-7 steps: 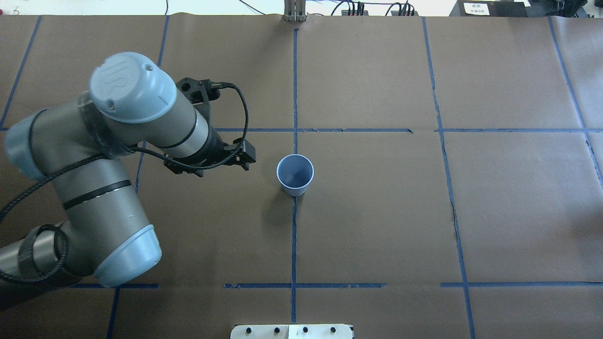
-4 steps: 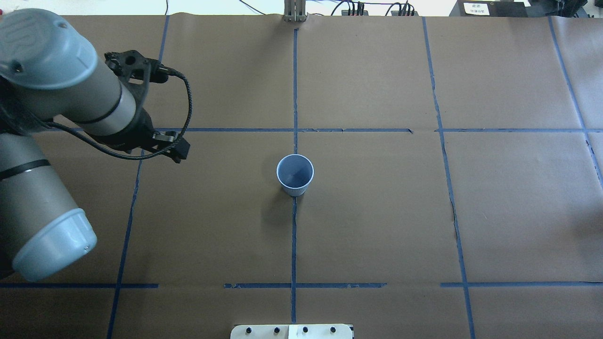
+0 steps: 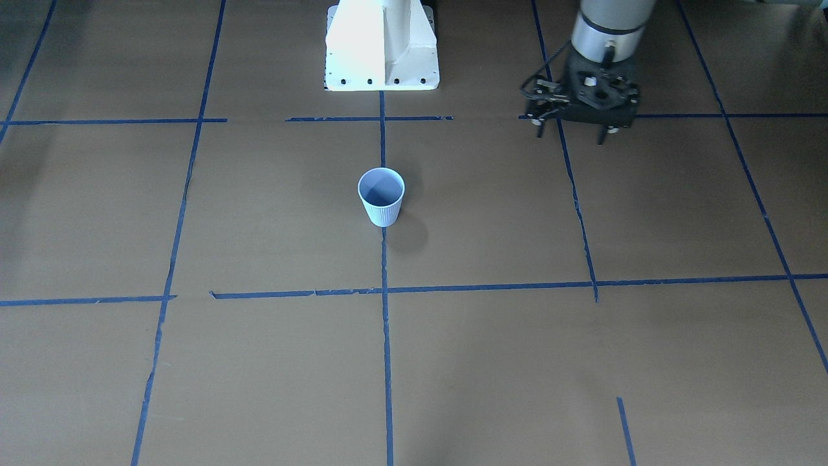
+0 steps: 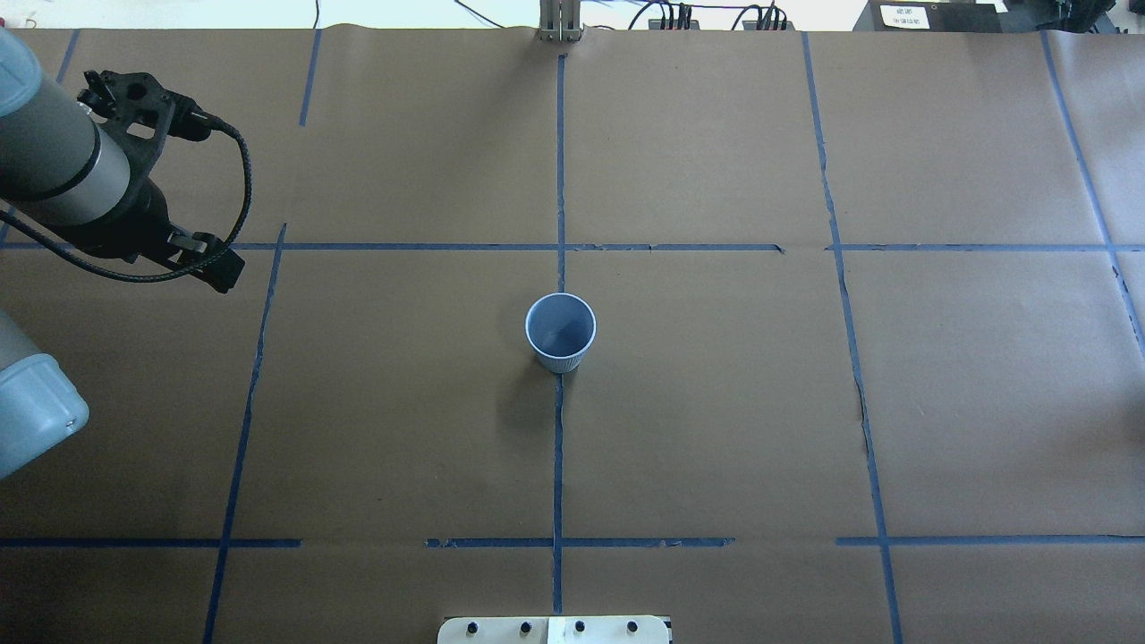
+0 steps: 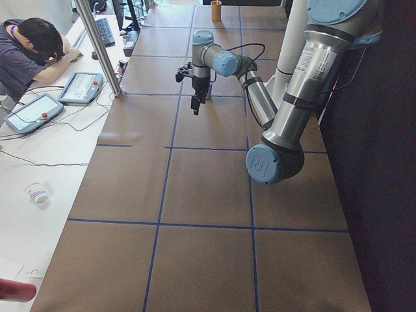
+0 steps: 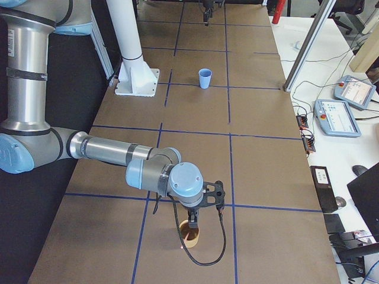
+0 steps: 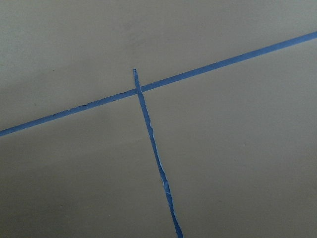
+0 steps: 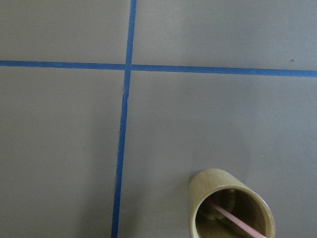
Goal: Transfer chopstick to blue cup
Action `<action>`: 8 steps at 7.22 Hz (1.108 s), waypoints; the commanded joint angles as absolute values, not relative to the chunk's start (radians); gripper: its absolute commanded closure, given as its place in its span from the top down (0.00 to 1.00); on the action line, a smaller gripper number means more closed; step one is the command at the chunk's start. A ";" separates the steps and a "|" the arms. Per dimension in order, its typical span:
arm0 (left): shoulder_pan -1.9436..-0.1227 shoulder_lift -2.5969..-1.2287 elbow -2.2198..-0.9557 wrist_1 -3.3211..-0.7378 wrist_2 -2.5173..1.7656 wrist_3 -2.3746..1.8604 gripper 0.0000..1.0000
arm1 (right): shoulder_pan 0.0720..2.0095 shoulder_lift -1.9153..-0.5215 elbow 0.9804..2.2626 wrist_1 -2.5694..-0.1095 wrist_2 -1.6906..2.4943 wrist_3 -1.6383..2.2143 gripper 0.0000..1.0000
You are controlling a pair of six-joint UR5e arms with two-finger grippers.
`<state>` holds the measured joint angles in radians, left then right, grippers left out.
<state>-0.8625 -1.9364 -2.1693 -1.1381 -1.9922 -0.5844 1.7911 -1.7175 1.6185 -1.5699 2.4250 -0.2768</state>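
From my station, the right gripper hangs straight above the round tan bamboo cup, its tips well above the cup's mouth. I cannot tell whether its fingers are spread or closed, since only the right side view catches it.

Its wrist camera looks down into the bamboo cup. The thin pink chopstick leans slantwise inside, so it sits well below this gripper and within the cup's walls.

The small ribbed blue paper cup stands upright at the middle of the brown paper table with blue tape lines. It is well apart from the right gripper, far up the table in the right side view.

The left gripper hangs above bare paper, well off to the blue cup's side. It points downward, and its fingers are parted wide.
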 commanded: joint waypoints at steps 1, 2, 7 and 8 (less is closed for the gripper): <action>-0.865 -1.933 -2.169 -1.138 -1.993 -0.589 1.00 | 1.804 -1.659 1.507 -1.534 2.421 -0.313 1.00; -0.865 -1.925 -2.171 -1.138 -1.993 -0.589 1.00 | 1.804 -1.643 1.455 -1.464 2.393 -0.330 1.00; -0.864 -1.925 -2.175 -1.141 -1.994 -0.591 1.00 | 1.801 -1.698 1.382 -1.443 2.338 -0.478 1.00; -0.864 -1.927 -2.178 -1.141 -1.994 -0.592 1.00 | 1.801 -1.715 1.381 -1.443 2.341 -0.491 1.00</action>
<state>-0.8637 -1.9261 -2.1748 -1.1409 -1.9941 -0.5910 1.8010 -1.6933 1.3826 -1.4430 2.3377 -0.4724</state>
